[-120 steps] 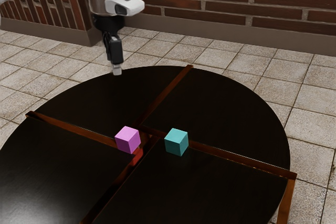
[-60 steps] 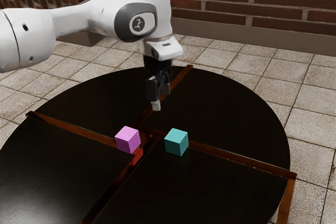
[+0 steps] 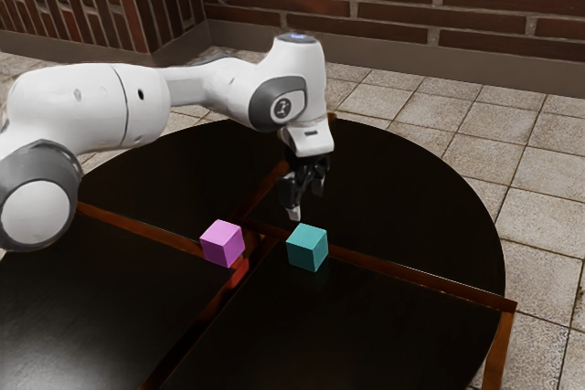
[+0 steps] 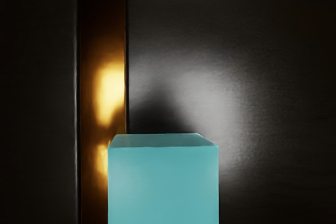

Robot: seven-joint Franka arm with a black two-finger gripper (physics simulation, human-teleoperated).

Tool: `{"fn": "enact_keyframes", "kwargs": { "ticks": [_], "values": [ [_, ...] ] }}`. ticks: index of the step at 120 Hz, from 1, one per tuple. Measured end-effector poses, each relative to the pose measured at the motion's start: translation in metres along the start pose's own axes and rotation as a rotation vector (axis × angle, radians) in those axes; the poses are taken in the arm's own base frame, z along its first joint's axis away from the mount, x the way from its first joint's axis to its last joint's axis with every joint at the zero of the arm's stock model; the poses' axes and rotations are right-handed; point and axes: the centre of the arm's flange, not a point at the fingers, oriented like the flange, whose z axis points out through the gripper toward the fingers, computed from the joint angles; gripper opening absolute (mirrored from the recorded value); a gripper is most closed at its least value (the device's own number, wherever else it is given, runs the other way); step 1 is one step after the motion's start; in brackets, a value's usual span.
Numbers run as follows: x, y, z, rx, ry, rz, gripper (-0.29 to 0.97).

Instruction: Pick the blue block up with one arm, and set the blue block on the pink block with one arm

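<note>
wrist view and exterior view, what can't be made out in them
- Blue block, lower part: wrist view, cut off by the picture's edge.
- Table, near rim: exterior view, cut off by the lower edge.
- Table's far rim toward the exterior view's left: hidden behind the arm.

The blue block (image 3: 307, 247) rests on the dark table (image 3: 411, 189) near the pink block (image 3: 222, 243), apart, below the arm (image 3: 183, 102).

Open table (image 3: 411, 198) surrounds blue block (image 3: 307, 247); pink block (image 3: 222, 243) seemingly apart.
</note>
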Motion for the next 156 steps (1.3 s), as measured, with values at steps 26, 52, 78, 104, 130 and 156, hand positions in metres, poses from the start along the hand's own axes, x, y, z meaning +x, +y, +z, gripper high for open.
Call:
{"fn": "enact_keyframes", "kwargs": {
  "ticks": [26, 52, 78, 104, 130, 156],
  "values": [
    [-0.006, -0.010, 0.050, -0.034, 0.033, 0.045, 0.68],
    [-0.008, -0.011, 0.075, -0.056, 0.060, 0.076, 0.68],
    [-0.010, -0.009, 0.101, -0.084, 0.067, 0.102, 0.68],
    [-0.017, -0.009, 0.114, -0.098, 0.080, 0.107, 0.57],
    [-0.017, -0.010, 0.102, -0.076, 0.090, 0.118, 0.32],
    [-0.018, 0.001, 0.044, -0.019, 0.088, 0.131, 0.40]
  ]
}}
